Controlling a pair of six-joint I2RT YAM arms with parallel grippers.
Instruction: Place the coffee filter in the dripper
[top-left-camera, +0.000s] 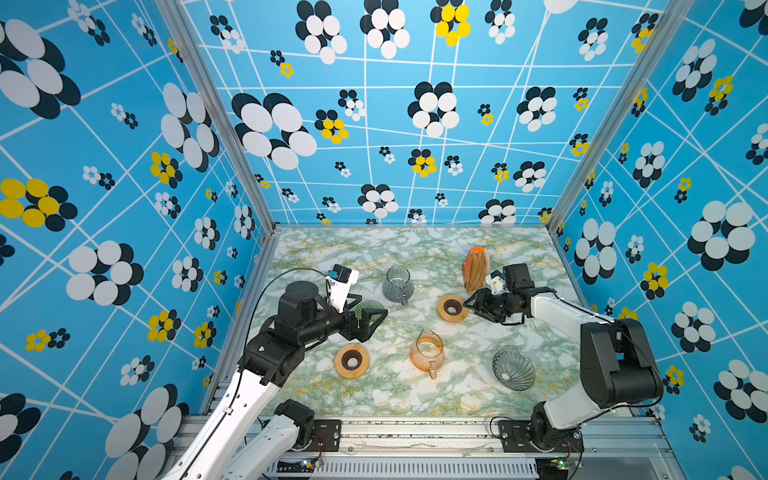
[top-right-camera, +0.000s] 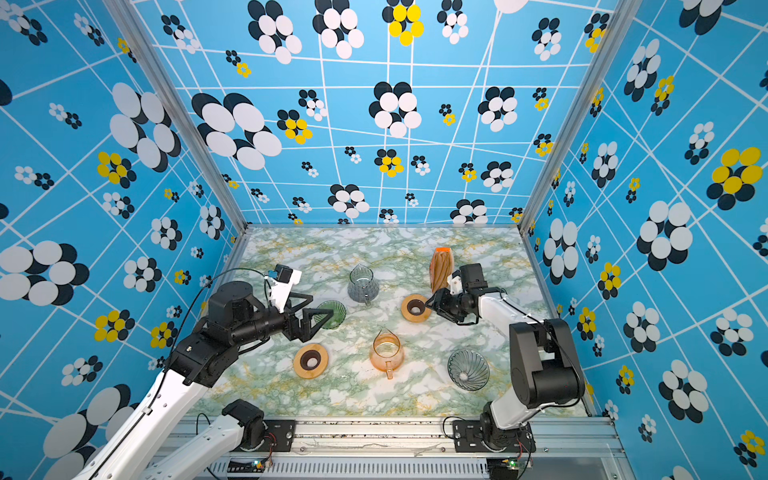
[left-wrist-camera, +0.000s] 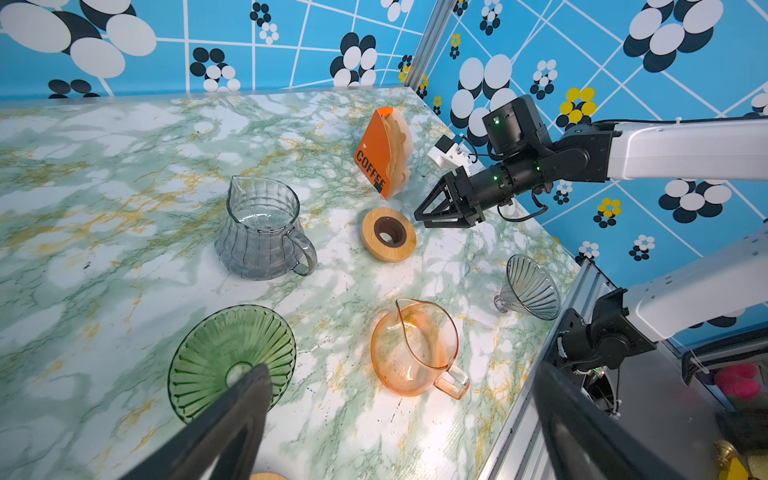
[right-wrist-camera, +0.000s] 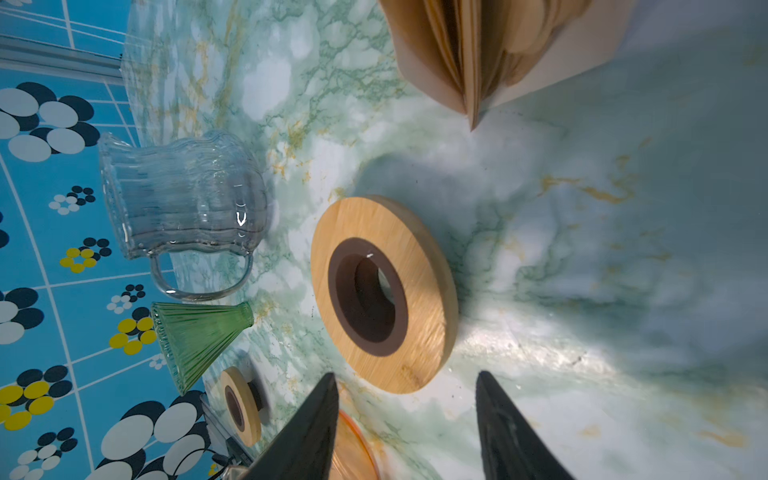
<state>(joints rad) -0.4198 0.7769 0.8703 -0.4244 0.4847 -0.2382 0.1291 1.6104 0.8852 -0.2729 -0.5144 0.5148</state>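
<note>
Robot lab cell: patterned walls, aluminium frame, marble tabletop.

Left gripper wide (right gripper narrower)

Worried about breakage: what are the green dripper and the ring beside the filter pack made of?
The green dripper: likely glass, see-through, ribbed, glossy. The ring: looks like wood or bamboo, grain visible, matte; its dark brown collar is maybe rubber or plastic.
</note>
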